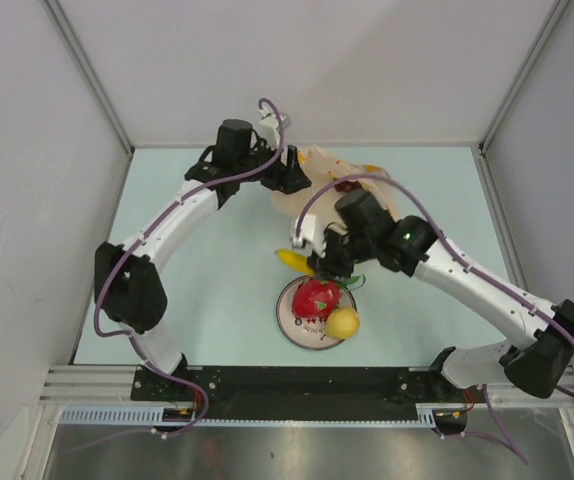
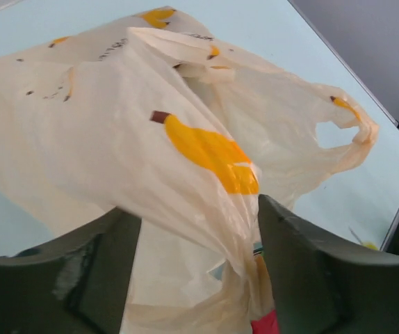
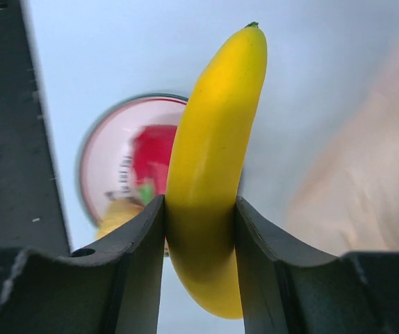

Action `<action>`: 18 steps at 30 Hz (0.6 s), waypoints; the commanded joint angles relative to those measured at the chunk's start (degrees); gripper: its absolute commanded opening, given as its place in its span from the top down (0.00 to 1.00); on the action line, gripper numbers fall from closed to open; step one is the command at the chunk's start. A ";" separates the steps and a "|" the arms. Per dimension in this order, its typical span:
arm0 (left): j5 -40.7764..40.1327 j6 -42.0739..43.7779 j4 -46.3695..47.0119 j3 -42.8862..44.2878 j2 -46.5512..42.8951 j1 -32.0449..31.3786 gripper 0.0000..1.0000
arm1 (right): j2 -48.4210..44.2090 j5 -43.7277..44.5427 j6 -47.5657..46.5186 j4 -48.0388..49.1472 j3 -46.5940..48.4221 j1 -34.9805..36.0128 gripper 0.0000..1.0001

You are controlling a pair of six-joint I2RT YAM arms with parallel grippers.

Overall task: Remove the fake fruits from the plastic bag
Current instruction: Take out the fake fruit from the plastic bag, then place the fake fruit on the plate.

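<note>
Yellow banana [image 3: 213, 139] is clamped crosswise in your right pincer [image 3: 199, 202], just far-left of the plate [image 1: 285, 318]; go nearward. Your left pincer [image 2: 198, 209] stands apart, straddling the plastic bag [image 2: 81, 118], far centre.

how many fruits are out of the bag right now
3: a dragon fruit and a lemon on the plate, and a banana held in the right gripper beside it. Others may be hidden in the bag.

Plastic bag [image 2: 185, 139] bunched inside the wide-spread left gripper [image 2: 198, 212]; loop handle [image 2: 361, 147] at right
</note>
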 commanded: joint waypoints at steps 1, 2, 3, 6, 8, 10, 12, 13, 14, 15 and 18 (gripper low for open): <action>1.39 -2.92 -1.10 -2.29 -10.45 4.79 0.23 | -1.96 7.20 3.96 -3.81 -0.38 12.94 0.76; 1.74 -2.22 -2.68 -3.34 -13.34 5.40 0.22 | -1.70 7.21 5.29 -3.98 -0.38 14.44 0.76; 1.83 -1.08 -4.52 -3.87 -14.59 6.71 0.21 | -1.26 6.86 7.05 -4.15 -0.38 16.63 0.77; 1.92 -1.85 -9.81 -10.45 -22.65 9.53 0.21 | 1.29 5.45 11.19 -5.38 -0.38 18.75 0.79; 2.27 -3.08 -7.02 -21.38 -29.07 10.94 0.20 | 3.48 6.32 13.20 -4.86 -0.38 22.44 0.80; 0.44 -3.00 -5.43 -27.67 -39.44 11.65 0.19 | 5.24 8.07 15.66 -2.77 -0.38 26.20 0.81; -0.10 -2.13 -5.94 -33.75 -47.42 12.00 0.19 | 6.12 10.88 20.56 -1.00 -0.47 29.38 0.81; 0.25 -1.95 -6.99 -34.89 -49.73 12.35 0.19 | 6.48 14.21 23.04 0.75 -0.47 30.96 0.80; 0.86 -1.94 -7.44 -36.73 -51.50 12.96 0.19 | 7.26 15.11 25.32 1.37 -0.47 31.15 0.82; 1.30 -2.12 -7.97 -37.27 -52.91 14.88 0.20 | 7.88 15.73 30.13 2.08 -0.47 31.33 0.85; 2.45 -3.52 -9.90 -38.16 -56.78 19.45 0.20 | 10.25 18.37 35.70 3.57 -0.64 32.91 0.90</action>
